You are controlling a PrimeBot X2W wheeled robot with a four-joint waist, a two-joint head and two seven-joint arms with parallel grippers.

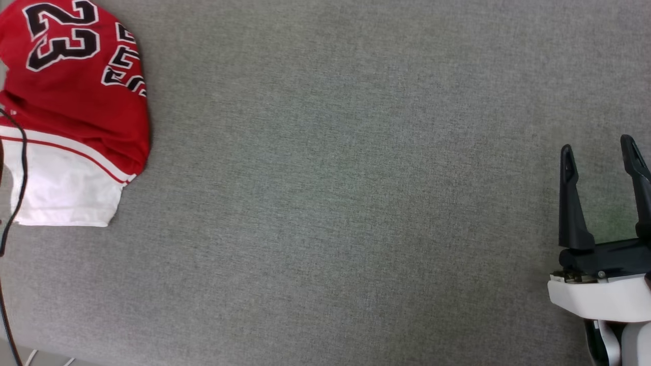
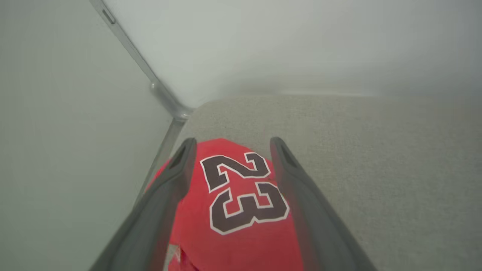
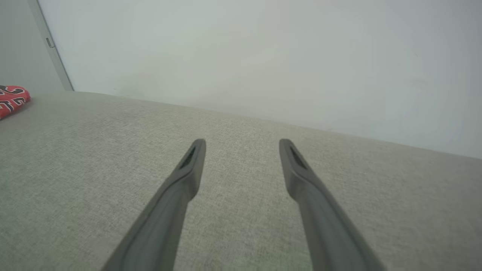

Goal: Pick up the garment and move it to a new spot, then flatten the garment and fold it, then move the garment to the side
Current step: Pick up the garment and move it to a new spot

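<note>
The grey fabric-covered desk was bare across its middle and right. The garment lay at its far left, a compact bundle with the red panel and the "23" uppermost and a white sleeve nearest the robot. In the left wrist view the bundle sat close to the desk corner, beside a metal frame strip and the pale wall.

The right gripper stood at the right side of the desk, well apart from the garment, fingers apart with nothing between them. The left gripper was high above the desk and short of the bundle, fingers apart and pointing toward the "23". They were not touching the cloth.

Probable faults from this position:

1. Edge loss. The bundle lay near the desk's left edge. Any sideways push by the left fingers would likely carry part of it over.
2. Fold disturbance. Soft jersey cloth tends to cling. A finger dragged across the top layer could lift it and open the bundle.
3. Partial grasp. Closing on the top layer alone would probably raise one ply and leave the rest trailing.
4. Cable snag. A thin black cable crossed the bundle's left margin and could catch cloth or a finger.
</note>
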